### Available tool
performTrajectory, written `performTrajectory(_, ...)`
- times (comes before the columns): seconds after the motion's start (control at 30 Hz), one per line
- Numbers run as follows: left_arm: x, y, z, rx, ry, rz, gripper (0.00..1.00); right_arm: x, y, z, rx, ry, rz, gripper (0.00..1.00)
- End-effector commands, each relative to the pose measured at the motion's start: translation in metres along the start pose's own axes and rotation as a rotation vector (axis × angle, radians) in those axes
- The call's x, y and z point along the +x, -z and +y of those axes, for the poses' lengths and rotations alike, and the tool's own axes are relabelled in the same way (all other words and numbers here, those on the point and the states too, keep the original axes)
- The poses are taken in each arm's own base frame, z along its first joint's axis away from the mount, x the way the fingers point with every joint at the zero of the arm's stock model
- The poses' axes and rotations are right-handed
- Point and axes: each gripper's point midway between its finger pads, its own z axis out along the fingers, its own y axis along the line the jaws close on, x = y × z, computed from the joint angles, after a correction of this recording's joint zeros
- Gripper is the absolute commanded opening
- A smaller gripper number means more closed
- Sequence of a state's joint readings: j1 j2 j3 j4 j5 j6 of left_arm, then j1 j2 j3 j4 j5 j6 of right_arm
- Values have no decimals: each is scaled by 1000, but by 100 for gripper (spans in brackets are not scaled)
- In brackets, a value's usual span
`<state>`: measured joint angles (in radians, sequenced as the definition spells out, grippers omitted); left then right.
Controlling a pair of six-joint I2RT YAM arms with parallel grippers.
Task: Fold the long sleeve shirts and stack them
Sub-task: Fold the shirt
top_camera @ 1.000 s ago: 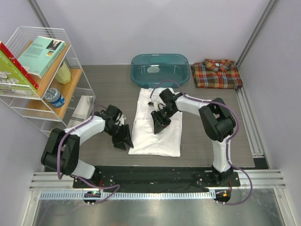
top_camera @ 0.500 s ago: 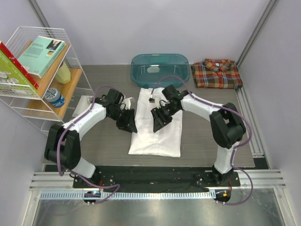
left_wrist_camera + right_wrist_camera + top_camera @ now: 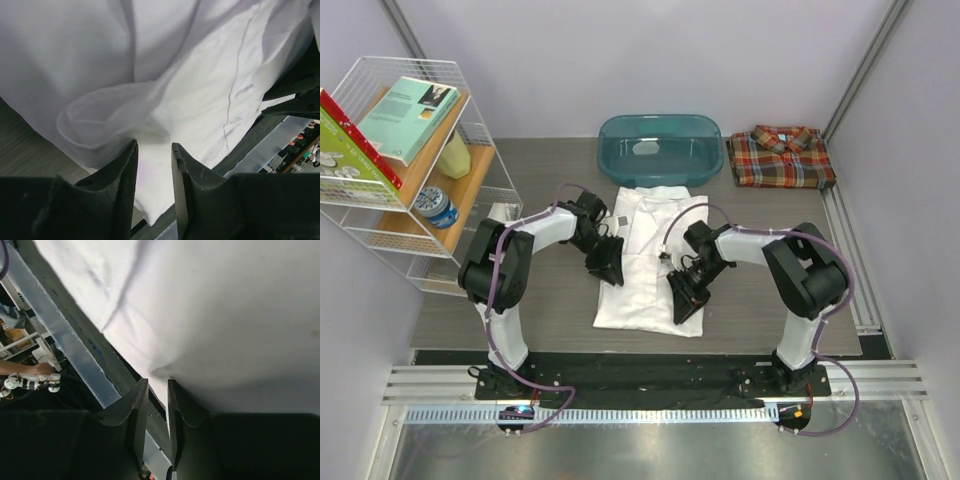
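The white long sleeve shirt (image 3: 645, 235) lies flat in the middle of the table, collar toward the back. My left gripper (image 3: 607, 264) sits at its left edge; in the left wrist view its jaws (image 3: 152, 145) stand narrow with a bunched fold of white cloth (image 3: 105, 115) beyond the left finger. My right gripper (image 3: 685, 298) is on the shirt's near right part; in the right wrist view it (image 3: 157, 381) is slightly open at the cloth's edge (image 3: 165, 371). The plaid shirt (image 3: 780, 157) lies folded at the back right, away from both grippers.
A teal tub (image 3: 660, 148) stands just behind the white shirt. A wire shelf (image 3: 410, 170) with books, a tin and a bottle fills the left side. A metal rail (image 3: 848, 255) runs along the table's right edge.
The left gripper has swung from the bare table left of the shirt onto its left edge. The right gripper has moved from the shirt's middle toward its near right part.
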<state>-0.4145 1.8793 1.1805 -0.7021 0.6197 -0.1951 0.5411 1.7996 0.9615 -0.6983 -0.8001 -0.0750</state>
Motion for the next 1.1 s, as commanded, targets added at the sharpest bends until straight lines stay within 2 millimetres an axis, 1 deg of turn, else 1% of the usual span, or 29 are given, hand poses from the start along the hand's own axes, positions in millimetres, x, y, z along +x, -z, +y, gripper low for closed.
performTrajectory(0.0,-27,-5,15,-12,-50,-79,34,7,-8,-9,-11,-48,79,27)
performTrajectory(0.07,-28,-6,22,-22,-30,-84,34,11,-9,-15,-6,-89,110,27)
performTrajectory(0.1,-27,-8,29,-28,-12,-80,34,13,-11,-21,3,-109,124,27)
performTrajectory(0.2,-30,-6,41,-34,19,-87,34,17,-9,-29,33,-119,163,27)
performTrajectory(0.27,-34,-1,37,-6,6,-101,36,17,-3,-30,41,-95,178,25)
performTrajectory(0.3,-36,6,29,20,-17,-115,38,14,3,-25,30,-74,164,27)
performTrajectory(0.37,-36,17,10,101,-82,-136,44,0,20,-10,-6,-17,120,36)
performTrajectory(0.4,-40,30,-4,132,-127,-178,45,-7,33,10,-50,23,75,41)
performTrajectory(0.43,-40,36,-12,153,-155,-197,46,-19,43,22,-75,68,27,48)
performTrajectory(0.47,-38,40,-18,168,-168,-209,48,-25,51,32,-95,97,-5,50)
performTrajectory(0.5,-40,49,-25,174,-197,-238,49,-29,60,40,-107,123,-31,50)
performTrajectory(0.53,-41,51,-27,180,-208,-246,49,-39,70,52,-124,174,-79,50)
performTrajectory(0.57,-43,53,-30,183,-220,-252,50,-43,74,54,-119,197,-98,50)
performTrajectory(0.6,-45,54,-30,179,-223,-255,50,-49,77,51,-107,195,-117,50)
performTrajectory(0.63,-45,50,-26,170,-214,-242,50,-60,76,41,-59,207,-138,47)
performTrajectory(0.67,-50,48,-25,157,-215,-236,50,-66,75,33,-32,175,-147,45)
performTrajectory(0.7,-53,46,-20,138,-213,-229,50,-75,75,24,-17,181,-167,42)
performTrajectory(0.73,-53,35,-12,133,-188,-192,49,-82,77,14,-2,161,-183,38)
performTrajectory(0.77,-59,36,-12,125,-186,-188,48,-86,72,-1,18,129,-173,36)
performTrajectory(0.8,-63,33,-4,93,-176,-185,47,-91,70,-12,30,118,-184,34)
performTrajectory(0.83,-65,29,-1,85,-175,-176,47,-97,73,-25,54,101,-201,31)
performTrajectory(0.87,-69,24,5,78,-171,-164,46,-97,67,-45,86,67,-179,31)
performTrajectory(0.93,-76,18,15,43,-170,-159,45,-102,70,-69,134,61,-189,29)
performTrajectory(0.97,-81,12,22,30,-165,-150,44,-103,70,-81,153,49,-188,29)
performTrajectory(1.0,-83,11,26,17,-159,-148,43,-102,67,-93,175,33,-174,29)
performTrajectory(1.07,-90,8,32,2,-159,-160,43,-104,69,-108,209,35,-176,29)
